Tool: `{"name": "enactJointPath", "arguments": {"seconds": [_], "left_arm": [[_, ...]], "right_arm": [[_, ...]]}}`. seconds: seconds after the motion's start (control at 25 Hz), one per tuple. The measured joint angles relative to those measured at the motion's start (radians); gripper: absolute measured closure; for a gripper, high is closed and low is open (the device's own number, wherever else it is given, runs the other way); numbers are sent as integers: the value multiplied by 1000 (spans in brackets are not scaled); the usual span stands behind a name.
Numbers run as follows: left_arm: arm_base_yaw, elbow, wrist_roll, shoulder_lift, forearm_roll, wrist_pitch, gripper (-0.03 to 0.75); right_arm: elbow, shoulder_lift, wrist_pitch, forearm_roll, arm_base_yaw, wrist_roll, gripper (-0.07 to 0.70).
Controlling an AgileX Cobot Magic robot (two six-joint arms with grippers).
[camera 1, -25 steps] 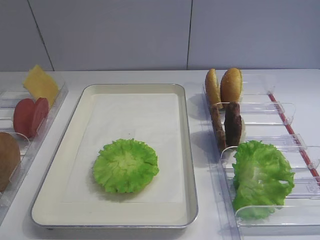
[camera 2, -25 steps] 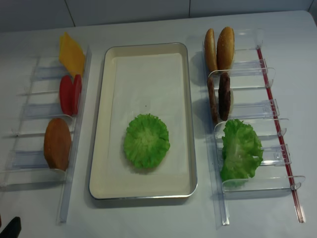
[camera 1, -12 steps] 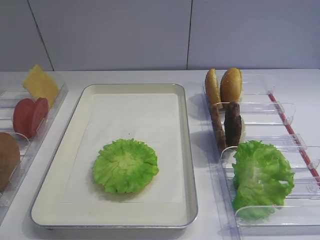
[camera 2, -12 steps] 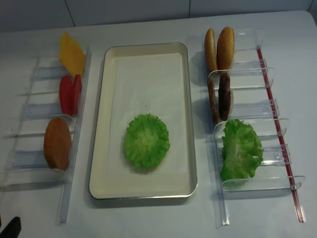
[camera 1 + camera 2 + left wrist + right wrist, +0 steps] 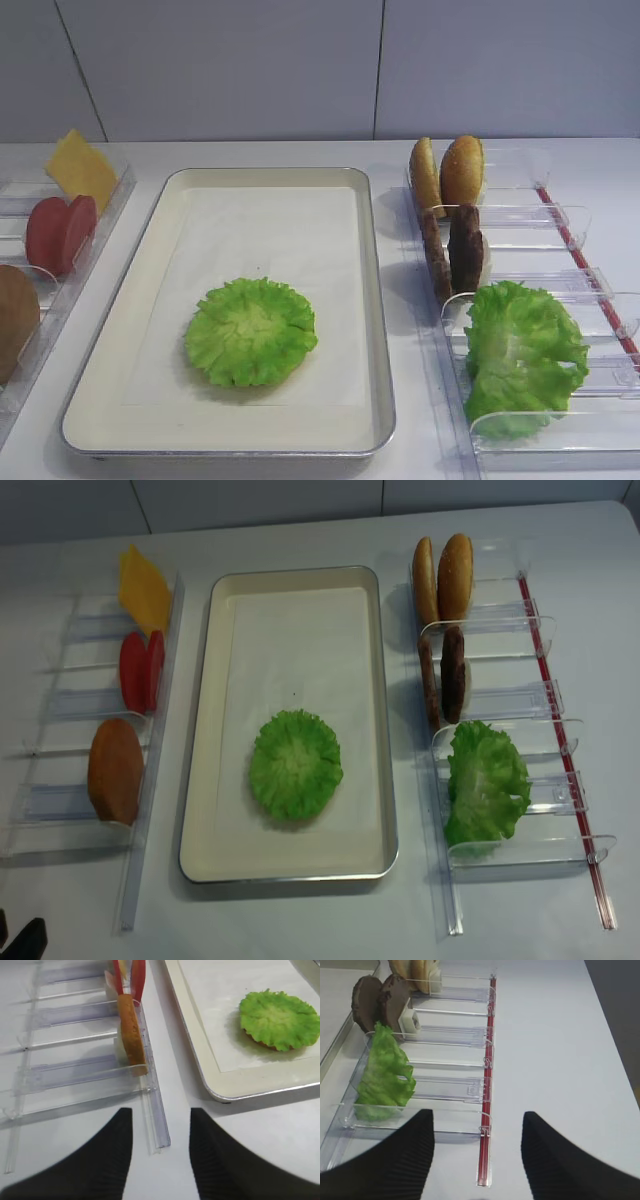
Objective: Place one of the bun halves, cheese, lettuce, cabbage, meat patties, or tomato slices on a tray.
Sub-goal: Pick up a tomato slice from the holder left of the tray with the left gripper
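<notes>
Tray (image 5: 205, 730): thin metal rim with a dull sheen, lined with matt white paper; on the liner a lettuce rosette (image 5: 296, 763), ruffled, slightly waxy. Racks (image 5: 500, 695) either side of tray: clear glossy plastic. Right of tray, meat patties (image 5: 453, 672) dark, rough; left, tomato slices (image 5: 141, 670) smooth, matt.

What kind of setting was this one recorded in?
Probably a lab tabletop mocked up as a burger assembly station: a lined tray in the middle, clear plastic racks either side holding bun halves, meat patties and tomato slices.
</notes>
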Motion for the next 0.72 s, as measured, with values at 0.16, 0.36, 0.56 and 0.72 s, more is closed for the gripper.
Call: {"name": "enactJointPath", "arguments": {"seconds": [0.16, 0.36, 0.56, 0.72], "left_arm": [[0, -11, 23, 0, -33, -4, 430], [0, -45, 33, 100, -35, -13, 430], [0, -81, 33, 295, -37, -21, 430], [0, -136, 33, 475, -49, -26, 430]], "right_arm": [[0, 0, 0, 0, 0, 0, 242], [0, 0, 0, 0, 0, 0, 242], [0, 0, 0, 0, 0, 0, 242], [0, 0, 0, 0, 0, 0, 242]]}}
